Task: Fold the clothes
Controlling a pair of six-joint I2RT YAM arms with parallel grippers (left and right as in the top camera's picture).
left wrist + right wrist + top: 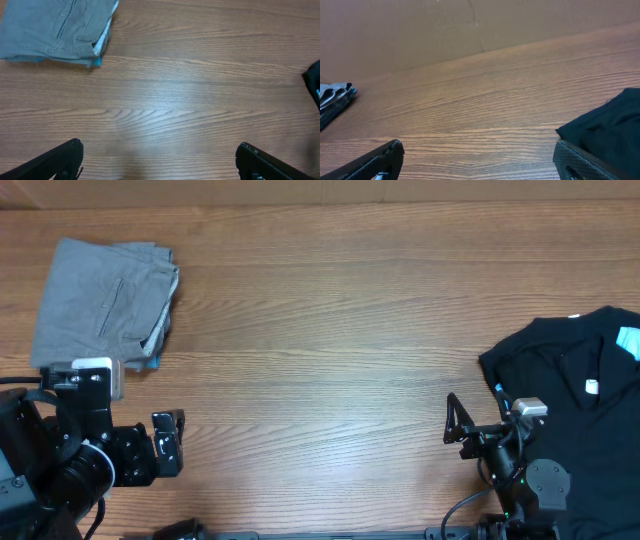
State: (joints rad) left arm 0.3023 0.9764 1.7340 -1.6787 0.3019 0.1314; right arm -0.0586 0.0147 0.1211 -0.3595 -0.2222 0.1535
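Folded grey-khaki shorts (100, 300) lie at the table's far left, slit pocket up, with a light-blue denim edge (153, 352) peeking out beneath them. In the left wrist view the same shorts (50, 30) sit at the upper left. A rumpled black top (580, 380) lies at the right edge. My left gripper (168, 443) hovers open near the front left, below the shorts and apart from them; its fingertips (70, 152) frame bare wood. My right gripper (455, 420) stands open just left of the black top (610, 125), holding nothing.
A brown cardboard wall (420, 30) closes off the far side of the wooden table (320, 350). The black top carries a white label (592, 387) and a light-blue tag (628, 340). The folded pile (335, 100) shows at the right wrist view's left edge.
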